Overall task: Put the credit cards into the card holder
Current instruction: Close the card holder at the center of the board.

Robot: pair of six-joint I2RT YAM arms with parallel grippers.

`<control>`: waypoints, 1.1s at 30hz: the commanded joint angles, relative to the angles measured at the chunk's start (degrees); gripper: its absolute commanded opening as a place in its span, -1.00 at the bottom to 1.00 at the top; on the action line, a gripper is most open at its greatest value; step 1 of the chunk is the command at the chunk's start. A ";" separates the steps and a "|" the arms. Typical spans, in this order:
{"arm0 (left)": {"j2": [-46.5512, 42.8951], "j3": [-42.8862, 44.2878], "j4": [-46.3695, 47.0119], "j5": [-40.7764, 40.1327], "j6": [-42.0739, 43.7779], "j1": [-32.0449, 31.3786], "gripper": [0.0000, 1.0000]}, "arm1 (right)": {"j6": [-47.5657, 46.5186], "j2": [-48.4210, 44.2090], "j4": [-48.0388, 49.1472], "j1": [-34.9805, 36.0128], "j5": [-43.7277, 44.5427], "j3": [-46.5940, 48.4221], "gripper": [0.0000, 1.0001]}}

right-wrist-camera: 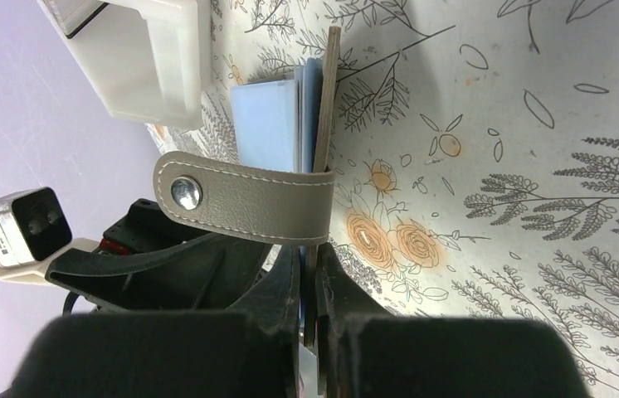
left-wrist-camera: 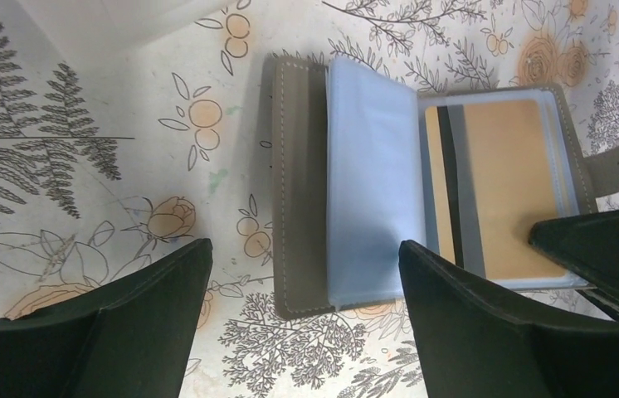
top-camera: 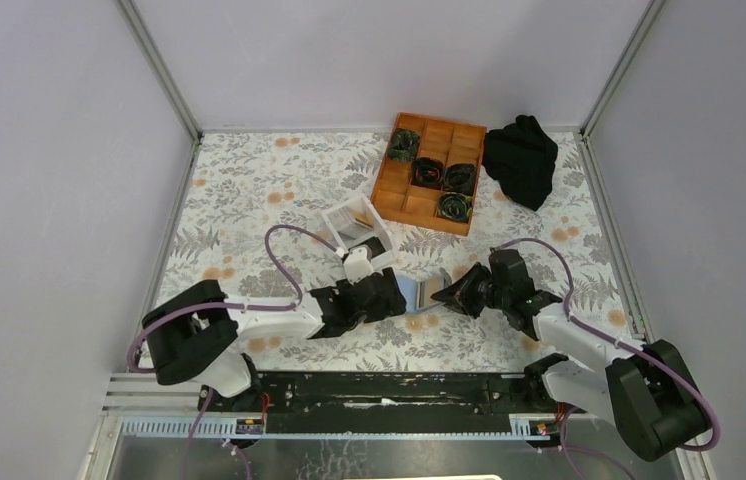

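Card holder (left-wrist-camera: 296,207) lies open on the flowered table (left-wrist-camera: 82,108) between the two arms, pale sleeves fanned, a tan-gold card (left-wrist-camera: 505,191) apparently already tucked into the sleeve nearest the right claw (right-wrist-camera: 312,282). That claw is pinched tight on the cover edge beside the snap strap (right-wrist-camera: 240,199), probably to stop the case sliding or folding. Left claw (left-wrist-camera: 302,265) hangs spread wide and empty over the spine, likely placed to turn a sleeve or fetch another card.

plain pale lilac walls (top-camera: 39,150) enclose a table (top-camera: 249,185) with a floral, fern-printed top, under soft even light.
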 commanded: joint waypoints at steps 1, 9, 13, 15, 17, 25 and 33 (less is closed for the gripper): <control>-1.02 -1.10 3.85 -3.63 -0.16 0.33 0.77 | 1.20 -1.48 1.73 -0.47 -3.37 -0.20 -1.00; 3.49 1.85 7.99 -0.84 1.72 0.43 0.59 | 0.62 -2.46 0.50 -0.39 -4.22 0.83 -1.00; 2.46 1.36 8.15 -1.52 1.60 0.48 0.43 | -0.76 -2.19 -0.39 -0.43 -4.38 1.06 -1.00; 1.68 0.91 8.52 -2.09 1.62 0.49 0.29 | -0.96 -1.88 -0.04 -0.43 -4.44 0.71 -1.00; 1.29 0.58 8.95 -2.40 1.73 0.49 0.15 | -1.35 -1.29 0.11 -0.40 -4.61 0.55 -1.00; 1.88 1.68 9.27 -2.43 3.19 0.39 -0.04 | -4.38 1.18 -0.31 -0.42 -4.95 1.68 -1.00; 1.53 3.38 8.30 -2.94 5.47 0.17 -0.12 | -7.26 2.65 -1.87 -0.39 -3.49 2.59 -1.00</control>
